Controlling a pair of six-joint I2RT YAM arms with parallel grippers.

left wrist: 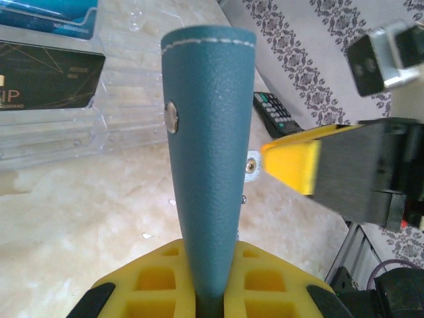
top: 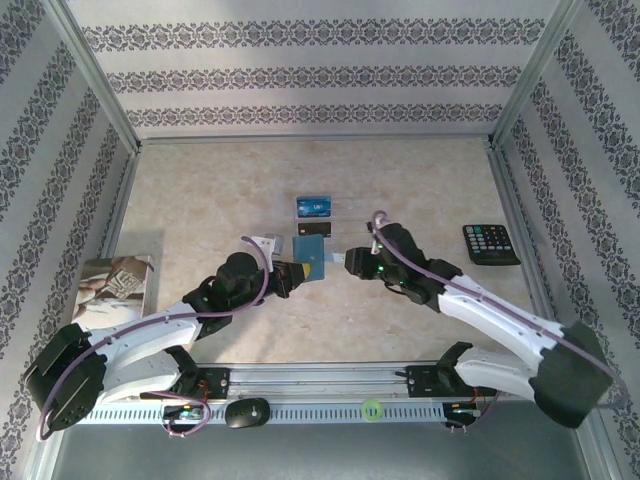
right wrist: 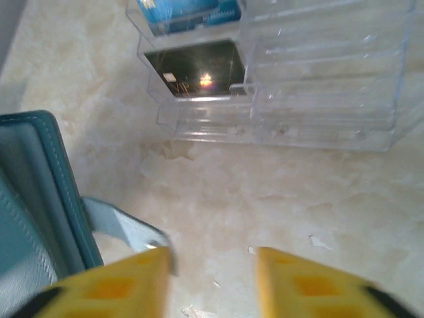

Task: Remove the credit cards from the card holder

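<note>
The teal card holder (left wrist: 211, 152) stands upright, and my left gripper (left wrist: 209, 268) is shut on its lower edge. In the top view the card holder (top: 314, 254) hangs at mid-table between both grippers. My right gripper (right wrist: 212, 262) is open just right of it, with bare table between the fingers. The holder's grey snap strap (right wrist: 122, 227) lies by the right gripper's fingertip. A blue credit card (top: 314, 207) and a black one (top: 317, 229) lie in a clear plastic tray (right wrist: 318, 99). I cannot tell whether any cards sit inside the holder.
A black calculator (top: 490, 243) lies at the right of the table. A printed booklet (top: 115, 285) rests at the left edge. Patterned walls close in the table on three sides.
</note>
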